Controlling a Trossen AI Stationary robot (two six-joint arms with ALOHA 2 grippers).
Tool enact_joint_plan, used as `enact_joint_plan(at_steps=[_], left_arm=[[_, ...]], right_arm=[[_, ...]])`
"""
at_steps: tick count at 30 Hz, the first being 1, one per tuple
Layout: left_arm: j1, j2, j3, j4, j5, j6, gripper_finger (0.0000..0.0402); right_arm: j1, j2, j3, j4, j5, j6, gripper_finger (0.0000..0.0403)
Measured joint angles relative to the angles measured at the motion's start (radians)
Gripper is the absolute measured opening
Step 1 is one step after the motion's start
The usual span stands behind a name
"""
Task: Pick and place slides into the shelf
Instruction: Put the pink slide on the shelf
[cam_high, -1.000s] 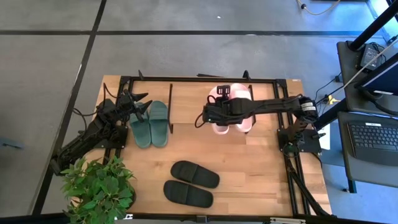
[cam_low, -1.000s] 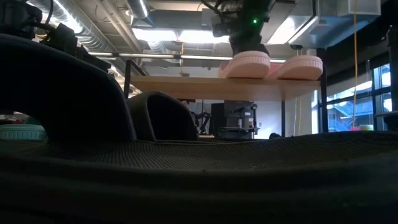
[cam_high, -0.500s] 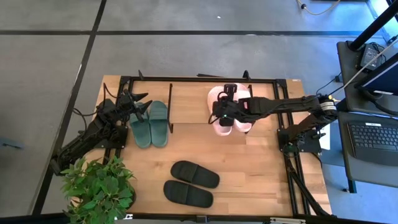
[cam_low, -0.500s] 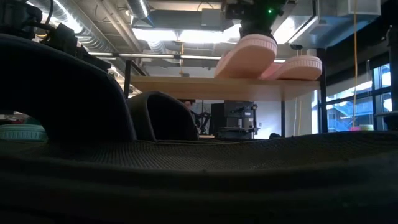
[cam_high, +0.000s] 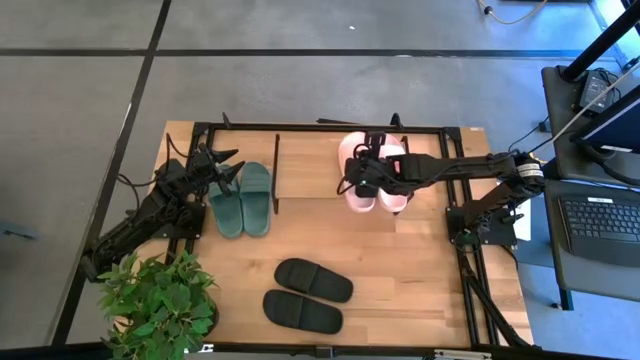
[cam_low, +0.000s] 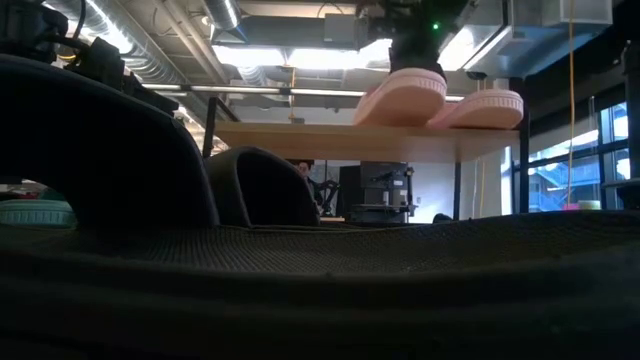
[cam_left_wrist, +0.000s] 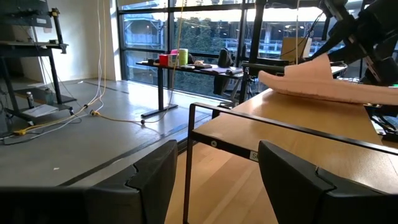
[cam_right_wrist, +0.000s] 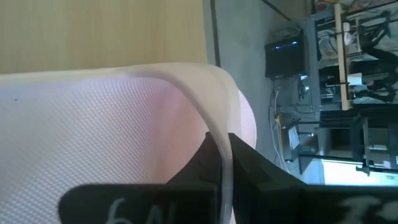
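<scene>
Sandals come first here: 1 light pink slide sandal with a wide strap (cam_high: 356, 172) is pinched by the right gripper (cam_high: 366, 172) and hangs tipped, with 1 end up, at the back of the wooden table (cam_high: 420, 260). In the right wrist view the dark fingers (cam_right_wrist: 249, 165) are squeezed tight on the thin pink strap. Its pink partner (cam_high: 393, 178) lies flat just beside it, on top of the raised wooden shelf.

The 2 dark green slides (cam_high: 242, 198) sit side by side on the table, left of the shelf. The 2 black slides (cam_high: 306, 293) lie on the front of the table, well apart from the shelf.

This looks like the step of setting the pink pair in place. Next, I think the right gripper needs to lower the pink slide flat beside its partner, then let go.

The left gripper (cam_high: 222, 172) waits with its fingers spread, holding nothing, near the green slides. A leafy green plant (cam_high: 160, 300) stands at the front left corner.
</scene>
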Motion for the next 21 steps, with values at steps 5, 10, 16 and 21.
enact_joint_plan(at_steps=[5, 10, 16, 21], left_arm=[[0.0, 0.0, 0.0, 0.0, 0.0, 0.0, 0.0216], [0.0, 0.0, 0.0, 0.0, 0.0, 0.0, 0.0216], [0.0, 0.0, 0.0, 0.0, 0.0, 0.0, 0.0216], [0.0, 0.0, 0.0, 0.0, 0.0, 0.0, 0.0216]], right_arm=[[0.0, 0.0, 0.001, -0.041, -0.004, 0.022, 0.0012], [0.0, 0.0, 0.001, -0.059, -0.007, 0.035, 0.0012], [0.0, 0.0, 0.001, -0.06, -0.007, 0.039, 0.0012], [0.0, 0.0, 0.001, -0.06, -0.007, 0.054, 0.0038]])
